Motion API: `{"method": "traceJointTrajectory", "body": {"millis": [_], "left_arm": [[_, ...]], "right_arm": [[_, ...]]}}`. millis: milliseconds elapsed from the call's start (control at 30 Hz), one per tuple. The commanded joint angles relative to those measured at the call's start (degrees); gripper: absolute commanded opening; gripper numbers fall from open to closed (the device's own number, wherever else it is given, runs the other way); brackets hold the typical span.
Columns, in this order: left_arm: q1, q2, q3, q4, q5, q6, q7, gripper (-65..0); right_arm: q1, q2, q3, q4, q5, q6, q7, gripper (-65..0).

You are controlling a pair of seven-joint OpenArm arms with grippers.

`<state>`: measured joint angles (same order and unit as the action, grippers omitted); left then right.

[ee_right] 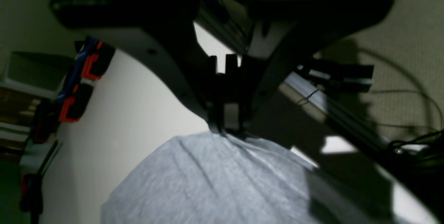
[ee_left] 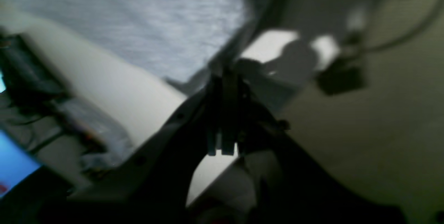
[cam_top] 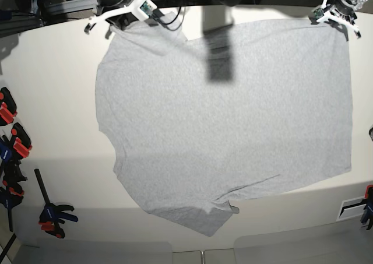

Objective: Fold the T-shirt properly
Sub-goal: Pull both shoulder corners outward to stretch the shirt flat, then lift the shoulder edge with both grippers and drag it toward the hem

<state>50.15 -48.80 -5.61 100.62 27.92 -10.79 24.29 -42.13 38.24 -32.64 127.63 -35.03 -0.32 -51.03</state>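
Grey T-shirt [cam_top: 227,118] lies flat across my white desk [cam_top: 58,89], long axis left-to-right, both far corners pinched by my closed left fingers [cam_top: 337,12] and right fingers [cam_top: 125,14].

Legible text, labels, brands, numbers, signs: none. T-shirt [cam_top: 224,118], spread on the table [cam_top: 58,101] from its far edge toward its near edge: plain grey side up, no print visible.

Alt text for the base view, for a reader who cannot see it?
A grey T-shirt lies spread plain side up on a white table. Both tools pinch its far edge: right tool at one corner, left tool at the other.
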Motion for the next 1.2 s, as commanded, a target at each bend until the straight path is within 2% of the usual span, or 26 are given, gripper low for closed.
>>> {"method": "traceJointTrajectory", "body": {"millis": [0,67,133,267,400,533,767,900,1000,1167], "left_arm": [[0.13,-0.94,-0.48,0.90,2.54,3.10,0.35,-65.0],[0.13,-0.96,-0.48,1.01,5.33,6.19,0.33,-65.0],[0.13,-0.94,-0.48,1.01,6.78,7.80,0.31,-65.0],[-0.52,-0.92,-0.48,1.01,6.75,9.77,-0.42,-65.0],[-3.43,-0.37,-0.46,0.98,6.54,12.81,-4.24,-65.0],[-7.87,-0.26,-0.46,0.98,5.18,12.96,-5.92,-65.0],[-15.28,-0.26,-0.46,0.98,-6.86,12.96,-5.92,-65.0],[-17.84,-0.26,-0.46,0.98,-7.67,12.96,-5.90,-65.0],[-19.54,-0.22,-0.46,0.98,-7.91,12.98,-5.92,-65.0],[-21.27,-0.09,-0.46,0.98,-12.87,12.98,-5.92,-65.0]], "right_arm": [[0.57,0.48,0.07,1.27,-1.01,-1.27,0.74,-65.0],[2.38,0.48,0.07,1.25,-0.92,-1.27,0.83,-65.0],[4.48,0.48,0.07,1.25,-0.20,-1.27,1.14,-65.0],[10.12,0.48,0.07,1.25,4.70,-1.22,1.70,-65.0],[16.04,0.48,0.07,1.25,9.51,-1.18,1.99,-65.0],[21.38,0.48,0.07,1.18,12.17,-1.18,2.05,-65.0],[28.87,0.44,0.07,-1.03,13.29,-1.16,2.38,-65.0],[32.94,0.22,0.07,-4.50,17.35,-1.16,3.61,-65.0],[35.63,-0.70,0.04,-7.32,17.68,-1.01,4.70,-65.0],[39.45,-1.77,0.02,-10.29,18.27,-0.96,5.20,-65.0]]}}
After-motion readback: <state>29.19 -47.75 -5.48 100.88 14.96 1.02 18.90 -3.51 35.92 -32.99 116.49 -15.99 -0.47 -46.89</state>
